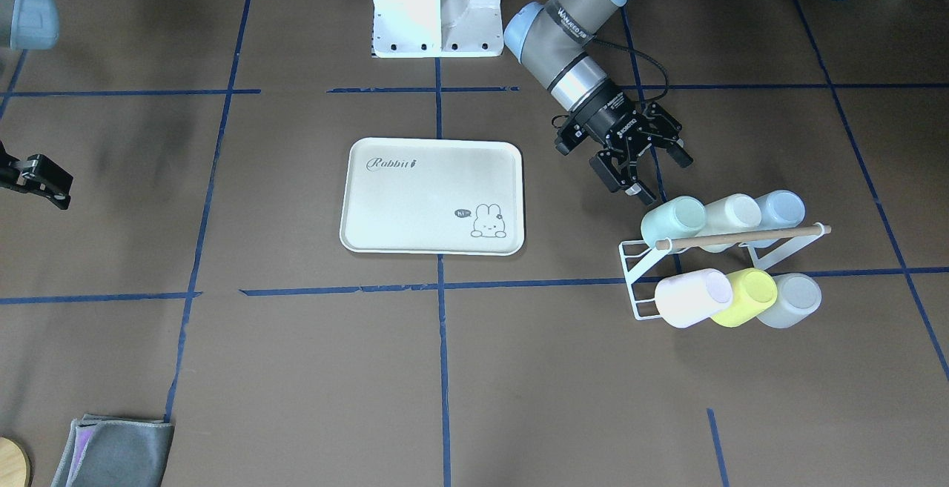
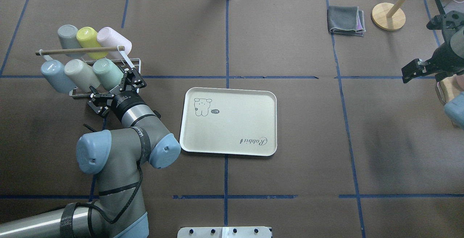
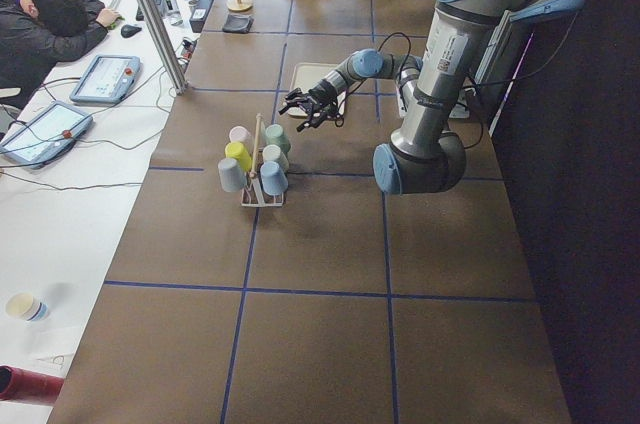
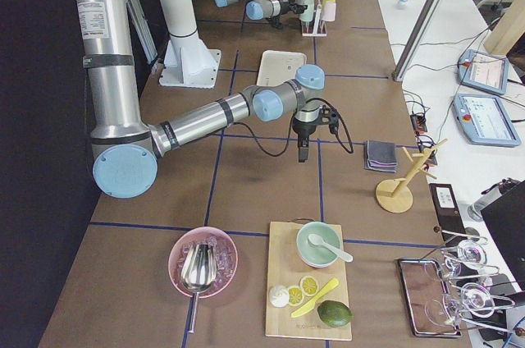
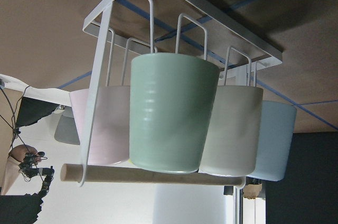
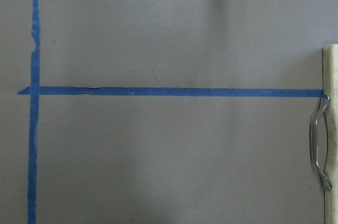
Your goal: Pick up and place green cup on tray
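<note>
The green cup (image 1: pixel 673 222) hangs upside down on a peg of the white wire rack (image 1: pixel 639 279), at the rack's end nearest the tray. It also shows in the overhead view (image 2: pixel 108 73) and fills the left wrist view (image 5: pixel 171 110). My left gripper (image 1: pixel 663 176) is open and empty. It points at the cup's side from just short of it (image 2: pixel 110 86). The cream tray (image 1: pixel 434 194) with "Rabbit" script lies bare at the table's middle (image 2: pixel 232 129). My right gripper (image 2: pixel 417 69) hovers far off over bare table, open and empty.
The rack holds several other cups: cream (image 1: pixel 734 213), pale blue (image 1: pixel 780 207), pink (image 1: pixel 693 296), yellow (image 1: pixel 749 294) and grey (image 1: pixel 793 298). A wooden dowel (image 1: pixel 741 236) runs across the rack. A grey cloth (image 2: pixel 345 20) and a wooden stand (image 2: pixel 388 16) sit far right.
</note>
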`<state>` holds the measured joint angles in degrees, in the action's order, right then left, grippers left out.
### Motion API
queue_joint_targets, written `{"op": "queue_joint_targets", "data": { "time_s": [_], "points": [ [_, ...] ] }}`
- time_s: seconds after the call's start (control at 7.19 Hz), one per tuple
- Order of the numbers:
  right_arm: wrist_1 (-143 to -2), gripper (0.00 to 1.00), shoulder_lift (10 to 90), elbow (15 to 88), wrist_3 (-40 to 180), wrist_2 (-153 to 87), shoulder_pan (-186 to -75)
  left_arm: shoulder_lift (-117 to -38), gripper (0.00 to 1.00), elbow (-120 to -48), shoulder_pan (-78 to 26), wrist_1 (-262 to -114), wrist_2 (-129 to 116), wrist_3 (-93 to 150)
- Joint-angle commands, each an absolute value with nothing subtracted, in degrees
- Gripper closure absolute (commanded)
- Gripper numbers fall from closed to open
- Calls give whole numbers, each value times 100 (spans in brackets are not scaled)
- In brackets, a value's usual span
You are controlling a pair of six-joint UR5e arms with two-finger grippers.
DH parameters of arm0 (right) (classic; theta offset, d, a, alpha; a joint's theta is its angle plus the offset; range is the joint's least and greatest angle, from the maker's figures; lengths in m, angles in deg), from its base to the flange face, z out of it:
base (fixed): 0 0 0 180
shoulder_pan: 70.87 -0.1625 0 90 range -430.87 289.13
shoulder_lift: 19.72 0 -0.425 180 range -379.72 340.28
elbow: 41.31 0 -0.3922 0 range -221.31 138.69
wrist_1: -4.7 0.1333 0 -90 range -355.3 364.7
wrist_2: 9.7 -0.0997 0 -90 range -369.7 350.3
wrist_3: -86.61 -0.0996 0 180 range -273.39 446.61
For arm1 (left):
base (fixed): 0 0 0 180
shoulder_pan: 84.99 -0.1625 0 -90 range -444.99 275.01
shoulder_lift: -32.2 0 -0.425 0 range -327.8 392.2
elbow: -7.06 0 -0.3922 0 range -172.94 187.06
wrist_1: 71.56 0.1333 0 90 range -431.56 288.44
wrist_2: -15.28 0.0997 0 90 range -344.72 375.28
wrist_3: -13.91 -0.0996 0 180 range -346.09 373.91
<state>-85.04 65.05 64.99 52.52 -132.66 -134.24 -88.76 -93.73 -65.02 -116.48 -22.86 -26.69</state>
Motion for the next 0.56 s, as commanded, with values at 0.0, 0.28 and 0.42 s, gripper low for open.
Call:
{"op": "queue_joint_targets", "data": {
  "time_s": [0.0, 0.28, 0.42],
  "points": [
    [-8504, 0, 6501, 6495, 5242, -13266, -13424, -8909, 0, -8928, -6521, -11832, -2154, -2661],
    [-8504, 0, 6492, 6495, 5242, -13266, -13424, -8909, 0, -8665, -6521, -12024, -2024, -2661],
    [-8504, 0, 6492, 6477, 5242, -13266, -13424, -8918, 0, -8594, -6521, -12095, -2014, -2678]
  ]
}}
